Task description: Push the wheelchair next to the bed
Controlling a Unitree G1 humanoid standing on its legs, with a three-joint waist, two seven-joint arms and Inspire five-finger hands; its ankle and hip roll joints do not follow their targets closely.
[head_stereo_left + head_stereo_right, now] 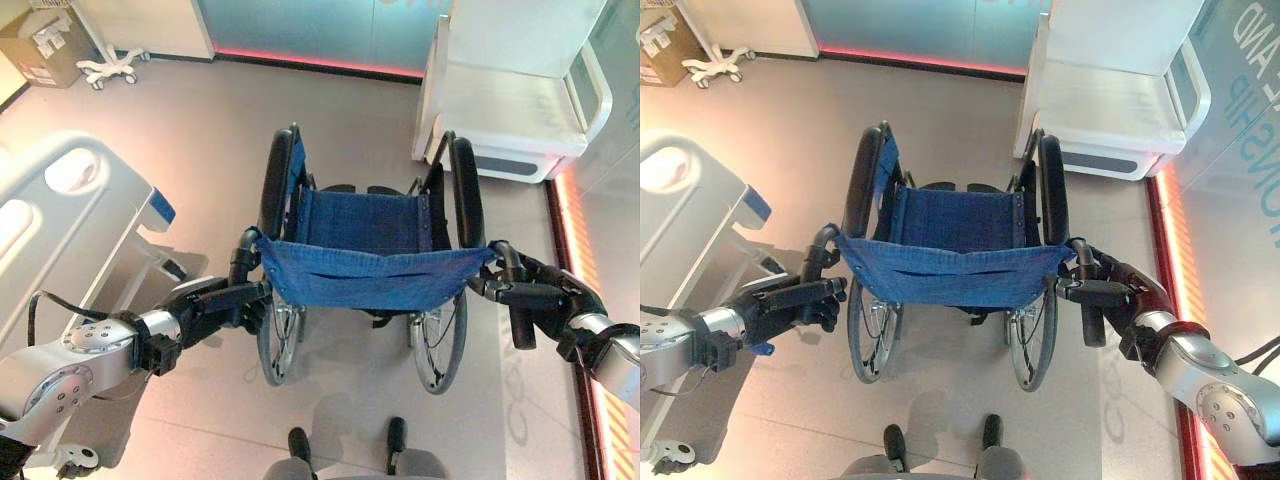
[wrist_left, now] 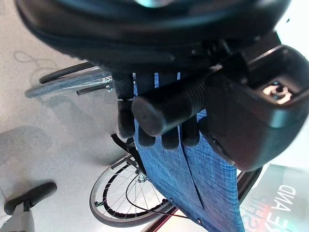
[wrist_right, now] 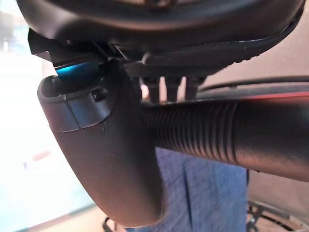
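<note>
A wheelchair (image 1: 365, 245) with a blue cloth seat and backrest stands on the floor straight ahead, facing away from me. My left hand (image 1: 215, 305) is curled round its left push handle (image 2: 161, 113), with the fingers (image 2: 145, 133) wrapped under the black grip. On the other side my right hand (image 1: 535, 295) is at the ribbed right push handle (image 3: 217, 130), still open. The bed (image 1: 70, 210), white and grey with a blue corner piece, lies to the wheelchair's left, about a wheel's width from it.
A white cabinet-like unit (image 1: 510, 110) stands at the back right, close to the wheelchair's right front. A red-lit strip (image 1: 575, 230) runs along the right wall. A cardboard box (image 1: 45, 45) and a wheeled stand base (image 1: 110, 68) are at the far left.
</note>
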